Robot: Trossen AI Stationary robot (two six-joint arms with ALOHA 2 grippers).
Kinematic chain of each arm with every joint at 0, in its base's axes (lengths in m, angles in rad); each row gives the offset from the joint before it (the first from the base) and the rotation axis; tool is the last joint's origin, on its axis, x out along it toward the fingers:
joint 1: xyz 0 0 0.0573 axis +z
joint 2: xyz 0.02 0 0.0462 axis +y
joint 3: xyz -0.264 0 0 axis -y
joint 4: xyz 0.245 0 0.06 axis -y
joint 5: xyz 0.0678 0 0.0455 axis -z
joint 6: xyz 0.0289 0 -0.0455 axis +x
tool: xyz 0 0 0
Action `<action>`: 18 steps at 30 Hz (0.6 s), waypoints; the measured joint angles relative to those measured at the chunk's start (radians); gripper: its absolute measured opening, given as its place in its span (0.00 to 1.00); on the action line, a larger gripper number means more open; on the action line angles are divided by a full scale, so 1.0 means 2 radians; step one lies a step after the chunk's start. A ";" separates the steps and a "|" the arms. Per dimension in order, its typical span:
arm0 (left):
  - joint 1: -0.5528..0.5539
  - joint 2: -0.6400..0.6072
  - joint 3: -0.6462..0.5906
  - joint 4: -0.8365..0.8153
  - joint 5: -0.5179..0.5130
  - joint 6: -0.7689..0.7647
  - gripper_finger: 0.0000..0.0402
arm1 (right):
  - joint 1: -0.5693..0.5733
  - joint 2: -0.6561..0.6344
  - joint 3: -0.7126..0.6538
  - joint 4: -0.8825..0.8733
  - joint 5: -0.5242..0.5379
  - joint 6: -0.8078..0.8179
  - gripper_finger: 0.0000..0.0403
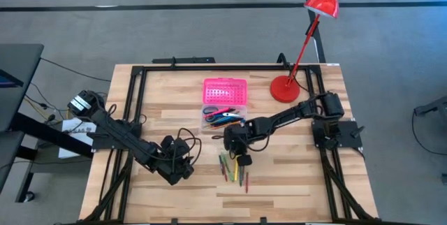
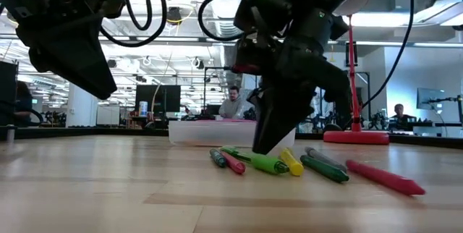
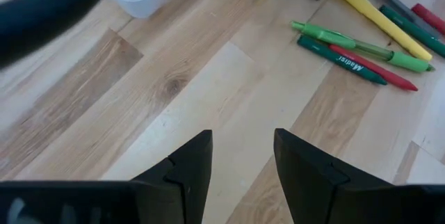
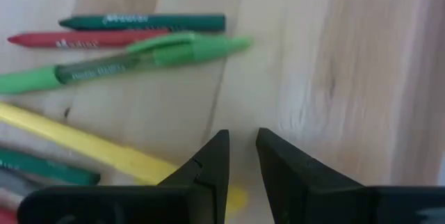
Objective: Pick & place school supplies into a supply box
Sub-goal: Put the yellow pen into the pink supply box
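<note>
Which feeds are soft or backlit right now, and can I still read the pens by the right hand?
Low view: ceiling lights behind leave both arms as silhouettes, but the pens on the table stay clear, like the green pen. Left wrist view: a blurred dark shape fills one corner. Right wrist view: slightly soft, pens still distinguishable; the right hand is over the yellow pen. High view: evenly lit.

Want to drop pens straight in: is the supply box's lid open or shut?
Open: the pink lid lies flat behind the clear base, whose contents show.
</note>
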 joint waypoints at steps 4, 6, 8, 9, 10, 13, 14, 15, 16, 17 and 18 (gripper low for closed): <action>0.000 0.000 0.000 0.000 0.000 0.000 0.37 | 0.000 -0.007 0.000 -0.038 0.004 -0.001 0.18; 0.000 0.000 0.000 -0.001 0.000 0.001 0.37 | 0.001 -0.009 -0.001 -0.048 0.004 -0.007 0.18; 0.000 0.000 0.000 -0.003 0.000 0.001 0.37 | 0.000 -0.017 -0.002 -0.066 0.005 -0.010 0.18; 0.000 0.000 0.000 -0.003 0.000 0.001 0.37 | 0.000 -0.020 -0.003 -0.076 0.006 -0.013 0.18; 0.000 0.000 0.000 -0.004 0.000 0.001 0.37 | 0.000 -0.020 -0.002 -0.079 0.005 -0.015 0.18; 0.000 0.000 0.000 -0.007 0.000 0.002 0.37 | -0.006 -0.032 -0.005 -0.102 0.005 -0.016 0.18; 0.000 0.000 0.000 -0.008 0.000 0.002 0.37 | -0.008 -0.035 -0.006 -0.104 0.006 -0.017 0.18; 0.000 0.000 0.000 -0.010 0.000 0.002 0.37 | -0.010 -0.040 -0.006 -0.100 0.007 -0.021 0.18; 0.000 0.000 0.000 -0.011 0.000 0.002 0.37 | -0.010 -0.048 -0.006 -0.100 0.007 -0.027 0.18; 0.000 0.000 0.000 -0.011 0.000 0.002 0.37 | -0.011 -0.059 -0.005 -0.100 0.007 -0.037 0.18; 0.000 0.000 0.000 -0.011 0.000 0.002 0.37 | -0.011 -0.068 -0.004 -0.096 0.006 -0.051 0.18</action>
